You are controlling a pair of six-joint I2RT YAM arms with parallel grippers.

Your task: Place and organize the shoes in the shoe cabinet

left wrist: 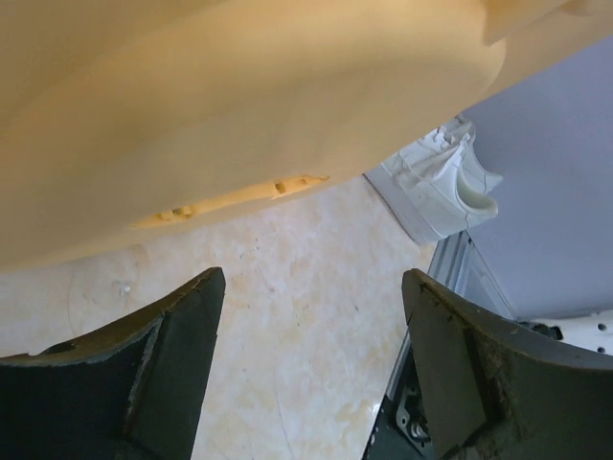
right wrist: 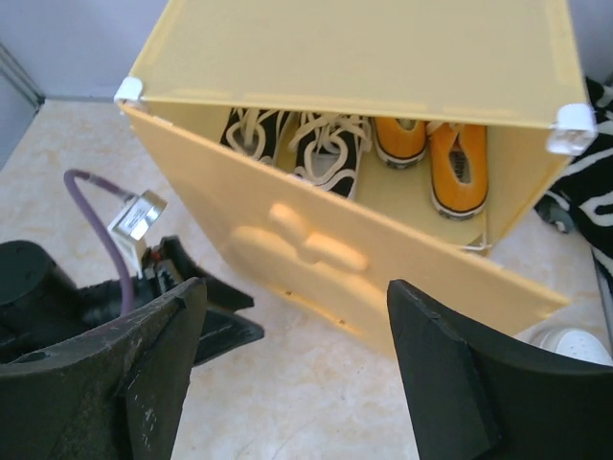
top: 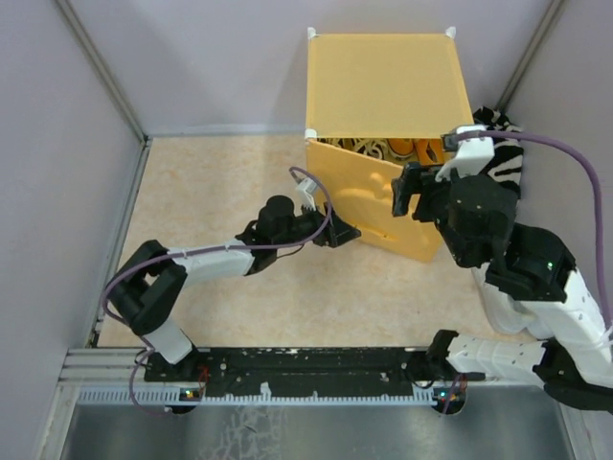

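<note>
Top external: shoe cabinet (top: 383,86) sits at the far right of the surface (top: 211,192), back against the rear wall, opening facing the arm bases. Its door (top: 369,206) is hinged at the left front corner and stands swung partway out, free edge toward the right arm. Zebra-striped cloth (top: 506,158) lies just beside the cabinet's right wall. Right wrist view: both pairs are inside, side by side under the top panel (right wrist: 364,48), with the black-and-white pair (right wrist: 326,153) on the left and the orange pair (right wrist: 458,187) on the right. White laces on the black ones are loose. Long axes of all four shoes run front to back, roughly square to the opening. Orange pair shows insoles at the door end, so heels look nearest the door, toes to the back; can't tell for the black pair. Door's outer face carries a raised embossed shape (right wrist: 306,244); white corner connectors (right wrist: 573,126) cap the top corners. Left end effector (top: 337,233) is low, just beside the door's outer face near its bottom edge. Left wrist view shows its fingers (left wrist: 172,335) spread wide with nothing between them; contact with the door is not clear. Right end effector (top: 407,196) hovers above the door's top edge, jaws wide apart, holding nothing.
</note>
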